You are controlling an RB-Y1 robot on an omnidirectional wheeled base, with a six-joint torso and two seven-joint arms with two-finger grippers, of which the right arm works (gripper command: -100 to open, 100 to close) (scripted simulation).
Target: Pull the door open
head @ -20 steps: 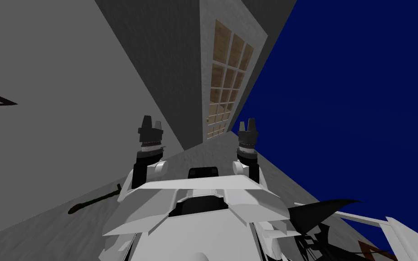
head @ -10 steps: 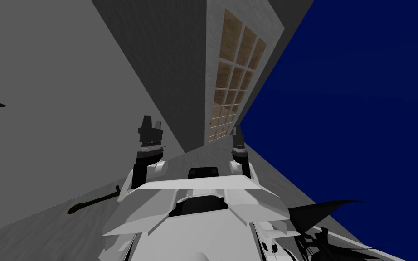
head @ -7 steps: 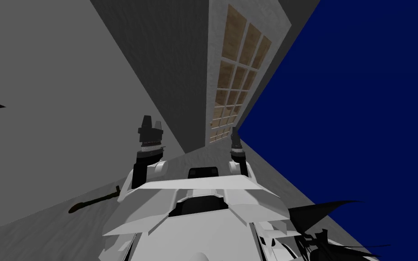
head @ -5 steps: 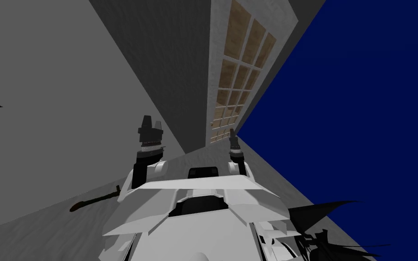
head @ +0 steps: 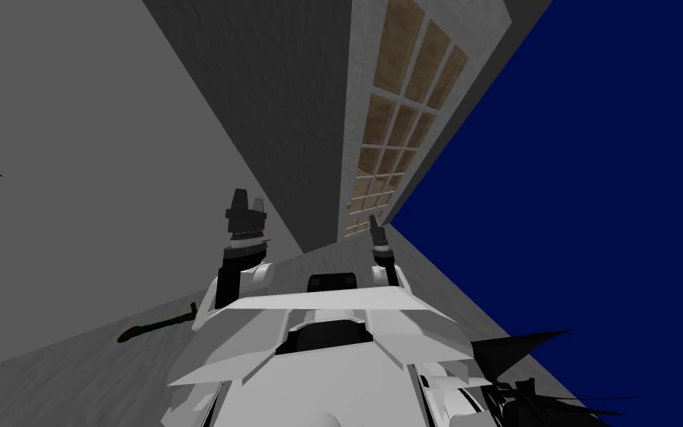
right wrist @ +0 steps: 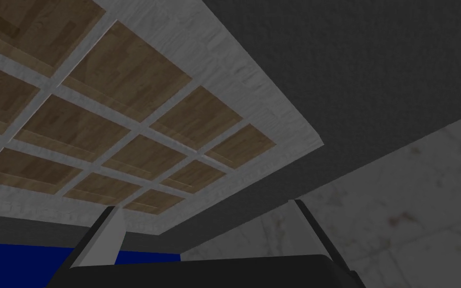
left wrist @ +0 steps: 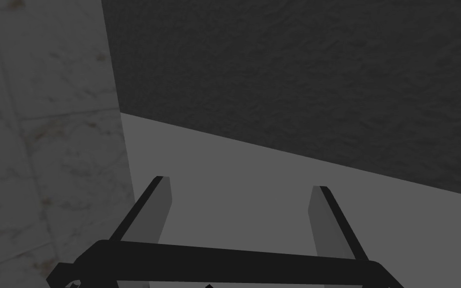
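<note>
Grey floor [head: 73, 371], paned door [head: 399, 126] just beyond right gripper [head: 375, 226], its fingers [right wrist: 107, 235] apart

My head camera looks steeply down and forward, rolled, with the paned door [head: 399, 122] well ahead; my right wrist camera faces that same door from much nearer, while my left wrist camera faces a dark wall [left wrist: 299, 75] and marbled floor [left wrist: 39, 150].

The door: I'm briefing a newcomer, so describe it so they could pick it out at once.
Find the deep blue wall on the right of the head view; between it and the dark grey wall stands the door, just beyond the right gripper. It alone carries a pale grey frame gridded with wood-brown panels.
</note>
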